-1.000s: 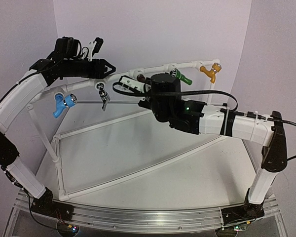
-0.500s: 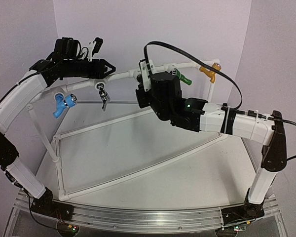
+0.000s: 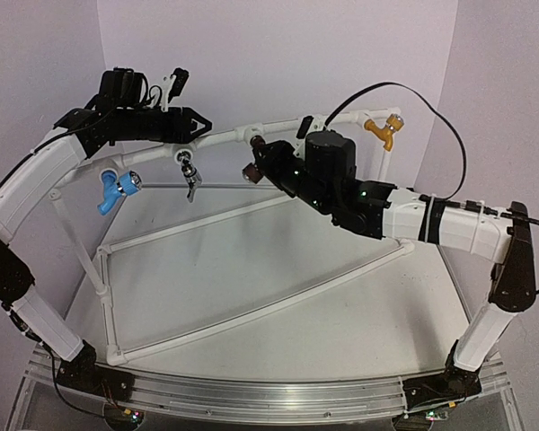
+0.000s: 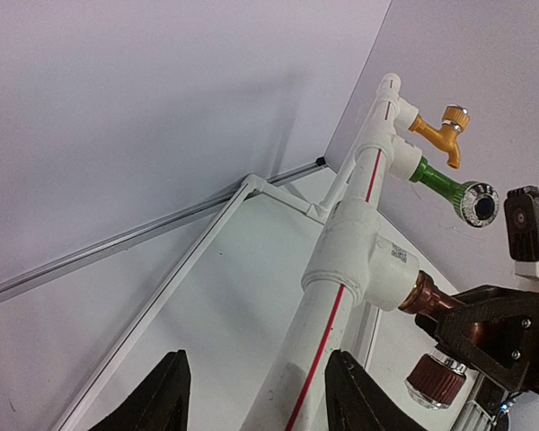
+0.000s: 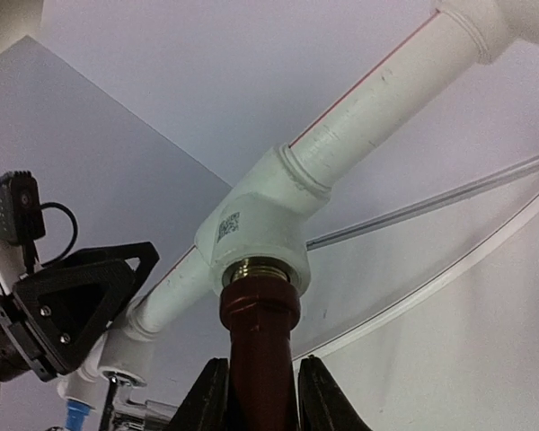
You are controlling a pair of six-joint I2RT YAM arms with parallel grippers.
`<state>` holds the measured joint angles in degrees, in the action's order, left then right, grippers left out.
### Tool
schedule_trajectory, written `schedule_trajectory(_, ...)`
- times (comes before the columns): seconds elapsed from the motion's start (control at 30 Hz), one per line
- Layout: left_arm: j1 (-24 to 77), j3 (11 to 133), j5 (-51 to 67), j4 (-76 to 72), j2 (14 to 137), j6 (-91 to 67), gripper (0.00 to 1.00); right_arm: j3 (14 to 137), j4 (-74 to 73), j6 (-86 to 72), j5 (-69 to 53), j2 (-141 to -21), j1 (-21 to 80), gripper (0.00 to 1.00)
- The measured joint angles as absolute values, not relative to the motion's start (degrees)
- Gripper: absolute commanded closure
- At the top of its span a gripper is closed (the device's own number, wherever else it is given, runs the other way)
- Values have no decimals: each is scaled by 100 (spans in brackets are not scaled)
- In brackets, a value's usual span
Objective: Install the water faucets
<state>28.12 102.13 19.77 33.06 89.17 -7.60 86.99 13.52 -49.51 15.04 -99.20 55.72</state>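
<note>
Brown faucet [image 5: 259, 323] is nosed into the tee fitting [image 5: 251, 224]. Its threaded end sits in the mouth of the tee's outlet with a brassy ring showing at the rim, so we'd call it started, not seated. Our right gripper [image 5: 260, 386] is pinched tight on the faucet's body just out from the tee, one finger on each side.

Our left gripper [image 4: 256, 359] straddles the white pipe [image 4: 319, 337] a little way along from the tee, on the side away from the green faucet [image 4: 436, 184] and orange faucet [image 4: 438, 130]. Its fingers stand partly spread, with a gap between one finger and the pipe, so we read it as not clamped.

To do this well, we want the faucet's axis dead in line with the tee's outlet, since any tilt here risks crossing the threads. We'd turn purely about that axis with only light inward push. The frame looks light and springy, so a firm left-hand hold close to the tee would soak up the twist. We'd finish with the spout hanging the same way as the green and orange ones beyond the tee, and stop once the brassy ring disappears into the tee.
</note>
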Motion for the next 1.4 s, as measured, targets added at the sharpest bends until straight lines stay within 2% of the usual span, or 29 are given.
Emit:
schedule_trajectory(0.1, 2812, 10215, 1978, 3312, 8917, -762, 46, 8524, 1696, -5613, 1339, -9896, 5539, 98)
schedule_trajectory(0.17, 2814, 10216, 1977, 3313, 8917, -765, 46, 8503, 1793, -5724, 1261, -9896, 5533, 86)
schedule_trajectory(0.2, 2814, 10226, 1978, 3323, 8917, -768, 46, 8503, 1808, -5729, 1237, -9895, 5530, 77)
schedule_trajectory(0.27, 2814, 10232, 1975, 3340, 8917, -772, 46, 8477, 1842, -5711, 1221, -9884, 5529, 48)
schedule_trajectory(0.4, 2874, 10256, 2030, 3486, 8898, -838, 46, 8117, 2323, -5685, 1245, -9644, 5473, 4)
schedule_trajectory(0.63, 2877, 10317, 2033, 3565, 8920, -855, 46, 7659, 2598, -5421, 1251, -8940, 5184, 2)
schedule_trajectory(0.97, 2877, 10392, 2029, 3649, 8976, -858, 46, 7185, 1699, -4697, 843, -8257, 5216, 2)
schedule_trajectory(1.1, 2877, 10406, 2029, 3662, 8976, -856, 46, 7281, 824, -3432, 409, -7967, 5216, 2)
schedule_trajectory(1.4, 2877, 10422, 2029, 3700, 8980, -852, 44, 8100, -1436, 1243, 66, -7450, 5349, 3)
